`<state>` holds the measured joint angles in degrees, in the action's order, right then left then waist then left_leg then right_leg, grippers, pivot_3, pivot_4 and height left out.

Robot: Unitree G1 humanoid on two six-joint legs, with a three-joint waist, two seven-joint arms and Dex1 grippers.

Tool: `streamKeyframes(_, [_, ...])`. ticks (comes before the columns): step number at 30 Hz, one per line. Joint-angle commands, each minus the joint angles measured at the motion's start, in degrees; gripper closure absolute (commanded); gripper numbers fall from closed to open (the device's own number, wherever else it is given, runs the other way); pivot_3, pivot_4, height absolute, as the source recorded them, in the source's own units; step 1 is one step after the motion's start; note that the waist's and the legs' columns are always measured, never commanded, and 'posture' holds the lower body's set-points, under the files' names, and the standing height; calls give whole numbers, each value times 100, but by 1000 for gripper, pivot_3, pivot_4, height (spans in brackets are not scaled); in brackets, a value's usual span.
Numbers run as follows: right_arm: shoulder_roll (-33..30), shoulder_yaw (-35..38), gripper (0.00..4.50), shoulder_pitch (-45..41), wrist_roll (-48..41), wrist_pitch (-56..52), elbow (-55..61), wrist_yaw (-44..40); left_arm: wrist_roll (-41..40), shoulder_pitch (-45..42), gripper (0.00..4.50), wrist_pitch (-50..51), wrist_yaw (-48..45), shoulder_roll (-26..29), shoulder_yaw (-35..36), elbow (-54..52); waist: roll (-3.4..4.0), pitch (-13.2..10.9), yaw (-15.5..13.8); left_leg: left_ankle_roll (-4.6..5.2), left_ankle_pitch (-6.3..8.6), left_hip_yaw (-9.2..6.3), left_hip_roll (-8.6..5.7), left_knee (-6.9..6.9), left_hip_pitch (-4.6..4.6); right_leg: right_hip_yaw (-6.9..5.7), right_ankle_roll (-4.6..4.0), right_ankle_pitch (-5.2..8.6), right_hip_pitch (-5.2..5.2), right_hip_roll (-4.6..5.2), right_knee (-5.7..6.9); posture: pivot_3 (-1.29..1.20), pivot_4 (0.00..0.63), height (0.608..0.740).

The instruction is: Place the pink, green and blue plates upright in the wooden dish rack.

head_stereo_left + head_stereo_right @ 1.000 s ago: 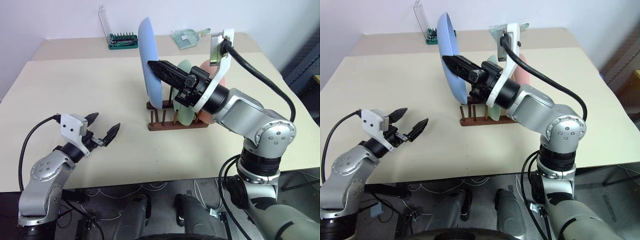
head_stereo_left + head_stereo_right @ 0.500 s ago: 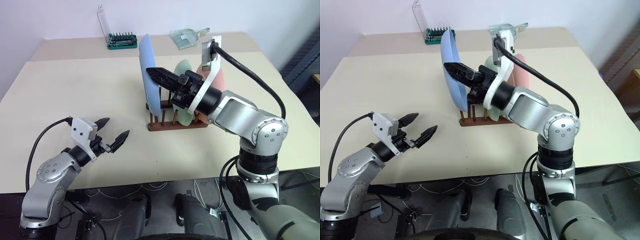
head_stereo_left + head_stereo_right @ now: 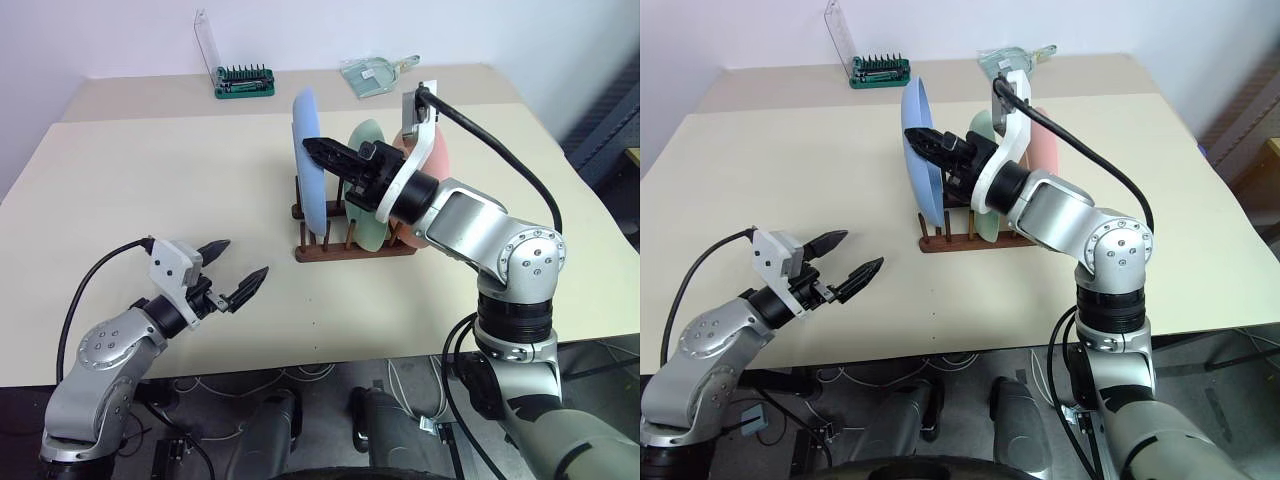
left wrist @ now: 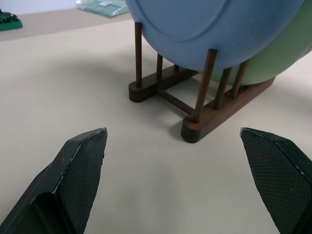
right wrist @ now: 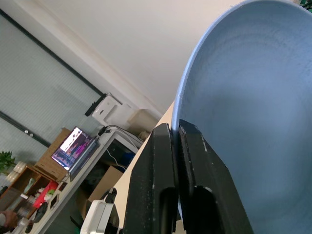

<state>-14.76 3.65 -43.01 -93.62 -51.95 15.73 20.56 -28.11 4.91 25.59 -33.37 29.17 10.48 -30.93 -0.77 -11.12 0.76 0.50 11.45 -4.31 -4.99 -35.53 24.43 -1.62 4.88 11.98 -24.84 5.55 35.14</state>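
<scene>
A green bit holder (image 3: 246, 82) and a clear dustpan (image 3: 372, 75) sat at twelve o'clock on the beige worktop (image 3: 150, 190). My left gripper (image 3: 232, 271) had its jaws wide; my right gripper (image 3: 316, 148) pinched the blue plate (image 3: 309, 165) in the wooden dish rack (image 3: 355, 248).

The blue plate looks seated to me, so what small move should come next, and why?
Probably open the right claw wider and back off: the blue plate stands upright between the wooden dish rack pegs beside the green plate, rim still pinched.
</scene>
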Motion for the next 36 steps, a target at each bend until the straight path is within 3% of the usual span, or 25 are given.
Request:
streamKeyframes(1, [-29, 31, 2651, -64, -86, 104, 121, -20, -46, 21, 0, -51, -18, 46, 2, -235, 0, 0, -1, 0, 0, 0, 0, 1, 0, 0, 0, 0, 0, 0, -1, 0, 150, 740])
streamKeyframes(6, [-39, 24, 130, -90, -33, 103, 130, -34, -26, 4, 0, -72, -30, 39, -25, -204, 0, 0, 0, 0, 0, 0, 0, 8, 0, 0, -1, 1, -3, 0, -2, 0, 150, 740])
streamKeyframes(7, [-41, 23, 48, -89, -24, 103, 136, -36, -17, 3, 0, -80, -33, 38, -33, -195, 0, 0, -1, 0, 0, 0, 0, 11, 0, 0, -2, 1, -3, 0, -3, 0, 150, 740])
streamKeyframes(14, [-129, -7, 48, -179, 198, 60, 162, -172, -10, -38, 0, -92, -48, 40, -53, -147, 0, 0, -2, 1, -1, 0, 0, 23, 0, -1, -4, 3, -7, 0, -6, 0, 150, 740])
streamKeyframes(20, [-765, -164, 48, -456, 901, -286, 218, -646, 9, -30, 0, -100, -59, 32, -81, -136, 1, -1, -8, 1, -1, 3, 0, 24, 0, -2, -5, 4, -7, 1, -8, 0, 150, 740])
streamKeyframes(30, [-1262, -99, 48, -821, 1319, -519, 379, -1451, 35, -61, 0, -118, -61, 4, -145, -88, 1, -1, -12, 1, -1, 3, 1, 27, 2, -4, -9, 7, -7, 3, -12, 0, 150, 740])
streamKeyframes(34, [-1502, 196, 48, -931, 1291, -388, 470, -1984, 58, -100, 0, -137, -55, -13, -195, -41, 1, -1, -20, 1, 0, 2, 1, 27, 4, -4, -8, 8, -6, 4, -15, 0, 150, 740])
streamKeyframes(36, [-1997, 628, 48, -892, 1702, -47, 520, -2819, 71, -114, 0, -172, -65, -5, -183, 19, 1, -2, -38, 1, 0, 2, 0, 26, 5, -5, -8, 7, -5, 4, -17, 0, 150, 740])
